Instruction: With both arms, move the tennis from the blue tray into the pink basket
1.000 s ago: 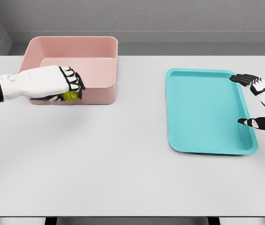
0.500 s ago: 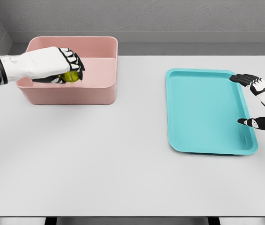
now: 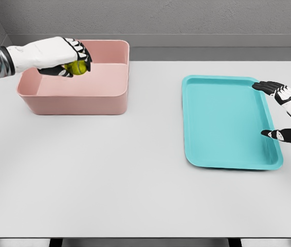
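One tennis ball, light and springy, sits in my left hand, fingers wrapped around its middle, above the pink basket at upper left. My right hand rests spread-fingered over the blue tray, holding nothing.

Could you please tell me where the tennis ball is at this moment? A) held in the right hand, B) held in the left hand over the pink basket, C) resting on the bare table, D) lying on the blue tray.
B: the left hand is curled around the tennis ball above the pink basket; the blue tray holds nothing.
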Tool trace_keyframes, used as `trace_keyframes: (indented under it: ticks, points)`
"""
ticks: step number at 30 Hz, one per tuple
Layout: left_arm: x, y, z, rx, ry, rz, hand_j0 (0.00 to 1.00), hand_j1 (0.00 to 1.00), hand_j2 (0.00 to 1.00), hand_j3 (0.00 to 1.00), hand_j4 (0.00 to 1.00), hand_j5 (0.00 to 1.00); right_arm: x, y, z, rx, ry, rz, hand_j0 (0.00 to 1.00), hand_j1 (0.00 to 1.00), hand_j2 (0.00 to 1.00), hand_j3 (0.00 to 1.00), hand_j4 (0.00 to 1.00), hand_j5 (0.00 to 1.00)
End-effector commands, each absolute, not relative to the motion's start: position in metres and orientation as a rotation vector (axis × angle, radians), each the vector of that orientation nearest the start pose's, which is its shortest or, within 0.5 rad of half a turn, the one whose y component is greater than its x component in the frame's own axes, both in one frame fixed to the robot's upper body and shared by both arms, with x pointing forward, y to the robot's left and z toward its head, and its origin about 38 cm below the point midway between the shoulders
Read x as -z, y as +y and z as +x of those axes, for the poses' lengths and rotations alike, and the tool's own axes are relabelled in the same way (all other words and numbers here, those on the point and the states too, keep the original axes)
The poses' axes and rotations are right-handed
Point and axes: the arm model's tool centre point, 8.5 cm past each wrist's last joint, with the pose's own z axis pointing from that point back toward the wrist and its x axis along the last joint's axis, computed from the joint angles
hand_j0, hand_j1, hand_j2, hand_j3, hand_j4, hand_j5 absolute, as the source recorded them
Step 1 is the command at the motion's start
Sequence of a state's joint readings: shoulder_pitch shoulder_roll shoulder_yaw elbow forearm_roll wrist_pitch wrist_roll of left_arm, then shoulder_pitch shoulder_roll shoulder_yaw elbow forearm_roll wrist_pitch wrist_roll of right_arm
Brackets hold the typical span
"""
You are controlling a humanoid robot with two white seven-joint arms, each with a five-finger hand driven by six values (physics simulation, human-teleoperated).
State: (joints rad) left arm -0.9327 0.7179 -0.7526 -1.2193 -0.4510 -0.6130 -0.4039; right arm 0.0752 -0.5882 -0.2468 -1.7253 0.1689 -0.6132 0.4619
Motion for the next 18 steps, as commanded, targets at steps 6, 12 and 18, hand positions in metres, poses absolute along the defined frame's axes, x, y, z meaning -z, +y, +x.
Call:
trace_keyframes:
  ticks: [6, 12, 18]
  points:
    - [-0.266, 0.291, 0.516, 1.992, -1.491, 0.585, 0.89, 0.89, 0.89, 0.89, 0.89, 0.89, -0.210, -0.384, 0.321, -1.286, -1.857, -0.454, 1.00, 1.00, 1.00, 1.00, 1.00, 1.00]
    - [-0.272, 0.290, 0.518, 1.983, -1.508, 0.592, 1.00, 1.00, 1.00, 1.00, 1.00, 1.00, -0.210, -0.385, 0.321, -1.285, -1.858, -0.455, 1.00, 1.00, 1.00, 1.00, 1.00, 1.00]
    - [-0.274, 0.294, 0.520, 1.971, -1.502, 0.599, 1.00, 1.00, 1.00, 1.00, 1.00, 1.00, -0.209, -0.385, 0.321, -1.284, -1.857, -0.455, 1.00, 1.00, 1.00, 1.00, 1.00, 1.00]
